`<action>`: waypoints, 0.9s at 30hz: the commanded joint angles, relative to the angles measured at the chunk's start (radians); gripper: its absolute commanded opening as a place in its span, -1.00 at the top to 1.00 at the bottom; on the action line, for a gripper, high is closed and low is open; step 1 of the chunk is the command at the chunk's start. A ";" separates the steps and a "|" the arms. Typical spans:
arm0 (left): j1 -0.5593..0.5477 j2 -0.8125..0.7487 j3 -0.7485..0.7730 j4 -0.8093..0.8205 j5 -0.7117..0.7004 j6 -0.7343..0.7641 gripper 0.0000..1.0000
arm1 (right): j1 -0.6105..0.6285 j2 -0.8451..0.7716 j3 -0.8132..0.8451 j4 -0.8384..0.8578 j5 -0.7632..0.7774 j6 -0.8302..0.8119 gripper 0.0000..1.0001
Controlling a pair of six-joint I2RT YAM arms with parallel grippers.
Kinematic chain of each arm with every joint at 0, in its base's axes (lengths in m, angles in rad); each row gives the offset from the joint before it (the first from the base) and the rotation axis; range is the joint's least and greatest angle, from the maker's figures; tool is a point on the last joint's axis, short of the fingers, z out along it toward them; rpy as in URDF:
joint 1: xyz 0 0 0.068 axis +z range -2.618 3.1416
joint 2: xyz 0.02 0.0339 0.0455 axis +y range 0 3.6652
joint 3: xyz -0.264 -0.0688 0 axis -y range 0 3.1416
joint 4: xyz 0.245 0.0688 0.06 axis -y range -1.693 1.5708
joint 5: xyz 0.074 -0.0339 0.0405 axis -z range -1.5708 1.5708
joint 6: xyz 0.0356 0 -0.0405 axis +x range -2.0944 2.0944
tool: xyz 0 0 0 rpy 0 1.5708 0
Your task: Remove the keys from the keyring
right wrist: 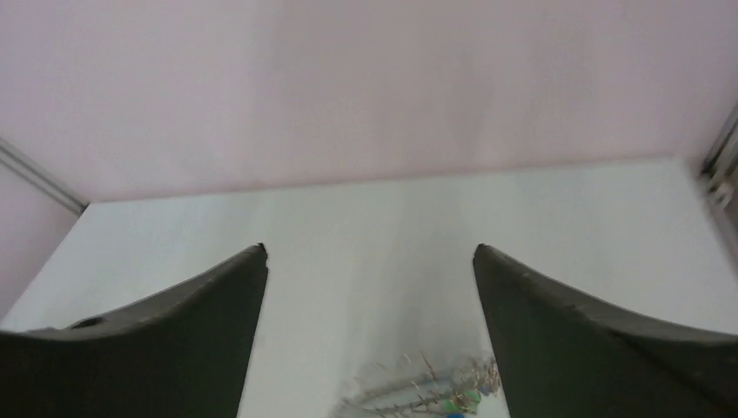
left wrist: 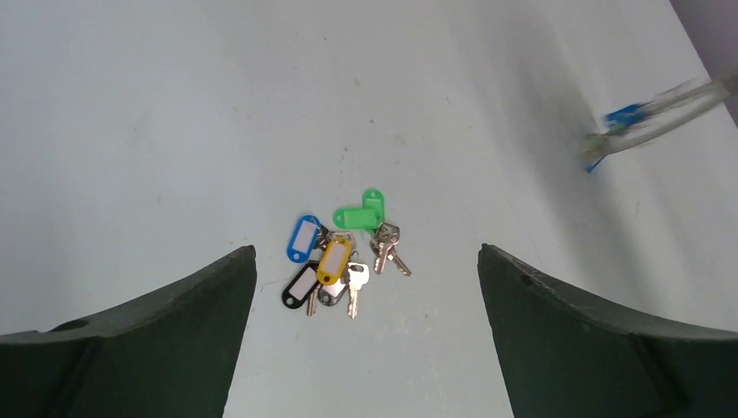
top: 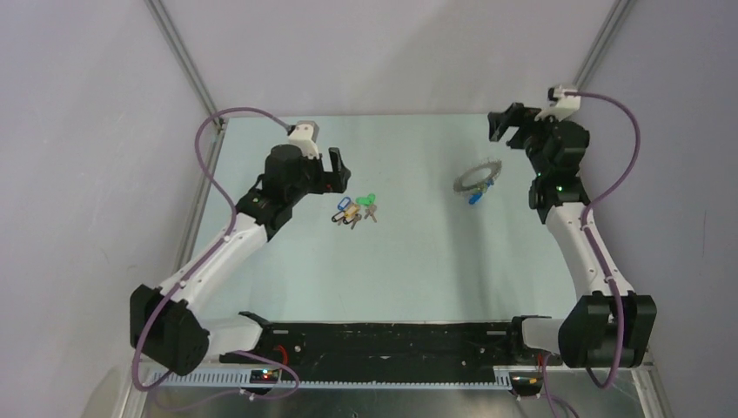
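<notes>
Small metal keys [left wrist: 383, 246] with oval plastic tags [left wrist: 304, 238]; flat grey fringed keyring [top: 464, 179]

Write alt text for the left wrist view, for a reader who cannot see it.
A loose bunch of keys with blue, green, yellow and black tags lies on the pale table, framed in the foreground by the open, empty jaws of the left gripper. At the upper right edge the keyring shows, blurred and cut off by the frame.

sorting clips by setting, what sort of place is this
Likely a robot lab test cell: a pale table walled by plain panels on metal rails, with a left arm and right arm bolted at its edge.
</notes>
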 commanded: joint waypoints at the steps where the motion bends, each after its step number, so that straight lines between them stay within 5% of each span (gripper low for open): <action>1: 0.007 -0.111 -0.016 0.003 -0.125 -0.041 -0.99 | -0.011 -0.023 0.126 0.083 0.009 0.020 -0.96; 14: 0.015 -0.536 0.111 -0.115 -0.352 0.085 -0.99 | -0.012 -0.457 0.126 -0.261 0.045 -0.102 -0.99; 19: 0.015 -0.588 0.164 -0.114 -0.457 0.120 -0.99 | -0.012 -0.586 0.126 -0.295 0.088 -0.123 -0.99; 27: 0.014 -0.589 0.143 -0.115 -0.379 0.103 -0.99 | -0.012 -0.643 0.120 -0.387 0.101 -0.090 -0.99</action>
